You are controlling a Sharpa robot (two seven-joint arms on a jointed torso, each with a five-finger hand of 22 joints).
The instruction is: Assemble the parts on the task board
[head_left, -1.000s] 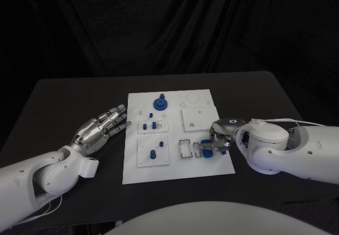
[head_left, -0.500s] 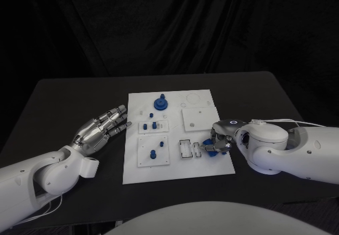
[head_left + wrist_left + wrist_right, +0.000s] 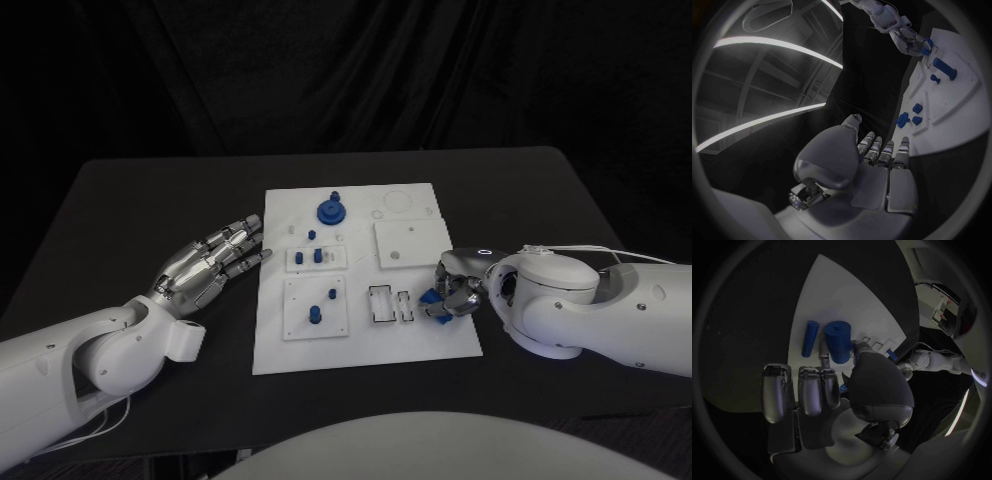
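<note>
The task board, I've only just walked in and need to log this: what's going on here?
The right hand is at the near right of the white task board, gripping a blue part beside the slotted fixture. The left hand is held open above the table by the board's left edge, holding nothing. Other blue parts sit in the board's fixtures.

A black surface (image 3: pixel 130 210) stands before a black curtain (image 3: pixel 346 70) that hangs in folds along its far edge. In the left wrist view, long curved strips of white light (image 3: pixel 773 45) cross a dark ceiling.
</note>
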